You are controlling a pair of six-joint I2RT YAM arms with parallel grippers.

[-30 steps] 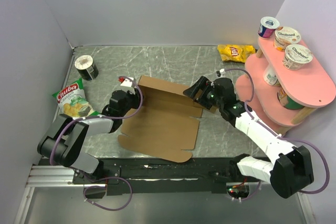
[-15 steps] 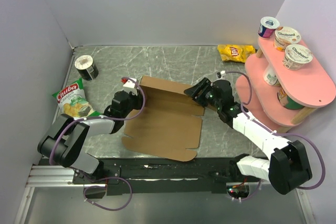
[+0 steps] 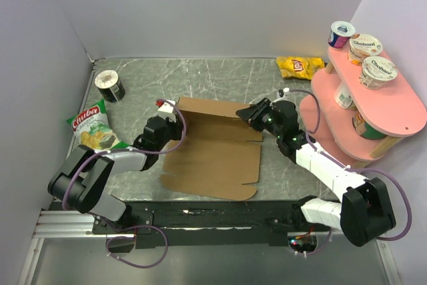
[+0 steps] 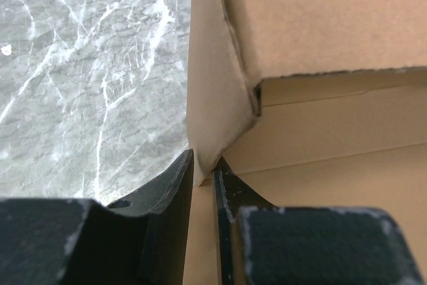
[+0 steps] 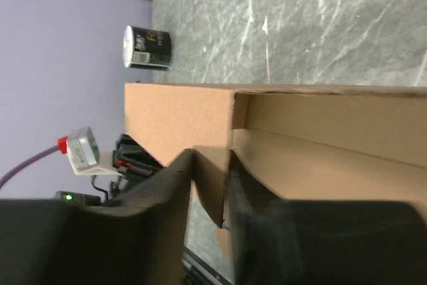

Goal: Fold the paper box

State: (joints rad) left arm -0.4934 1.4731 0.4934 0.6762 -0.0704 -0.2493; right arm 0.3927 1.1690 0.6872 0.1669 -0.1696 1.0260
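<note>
The paper box (image 3: 213,155) is a brown die-cut cardboard sheet lying mid-table, its far edge folded up into a low wall. My left gripper (image 3: 163,127) sits at the sheet's far-left corner. In the left wrist view, its jaws (image 4: 203,170) are shut on the upright side flap of the paper box (image 4: 320,18). My right gripper (image 3: 256,114) is at the far-right corner. In the right wrist view, its jaws (image 5: 212,162) pinch a small end flap of the paper box (image 5: 333,145) beside the raised wall.
A black can (image 3: 109,86) stands at the far left, with a green chips bag (image 3: 91,127) nearer. A yellow chips bag (image 3: 300,66) lies at the back. A pink two-tier shelf (image 3: 393,115) holding yogurt cups (image 3: 365,48) stands just right of my right arm.
My right gripper has closed from wide open onto the end flap. The sheet has slid a little right.
</note>
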